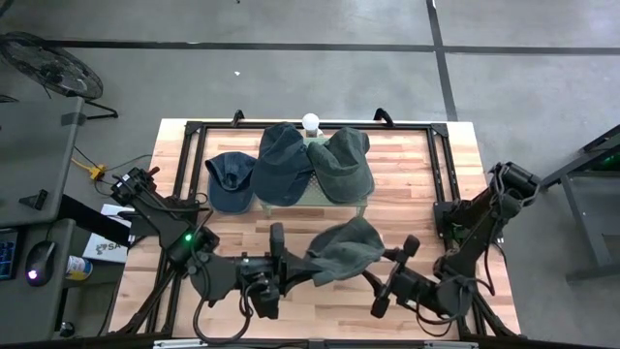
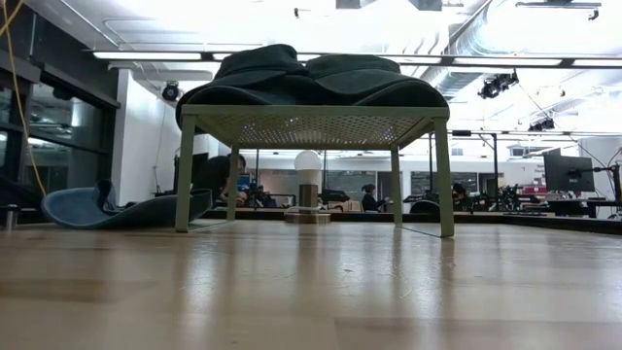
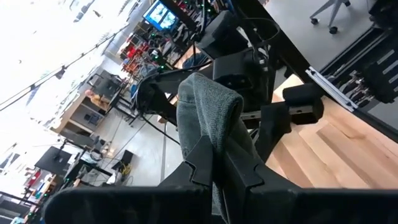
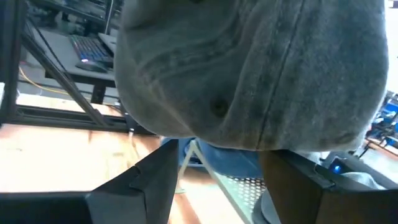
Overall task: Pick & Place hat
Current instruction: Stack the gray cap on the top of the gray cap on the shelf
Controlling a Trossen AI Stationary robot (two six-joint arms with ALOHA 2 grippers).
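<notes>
High view shows me both grippers meeting at the near side of the table, only the left one holding a grey hat (image 1: 346, 250). My left gripper (image 1: 287, 260) is clenched on the hat's edge, cloth pinched between its fingers (image 3: 202, 163). My right gripper (image 1: 392, 269) is at the opposite side, part open and not yet holding it. Beyond both grippers, a green rack (image 1: 356, 201) carries two hats, with a blue hat (image 1: 231, 180) just beside it.

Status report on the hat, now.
Left gripper shut on grey hat, lifted off table. Right gripper beside it, open. Two hats on rack, blue cap alongside.
</notes>
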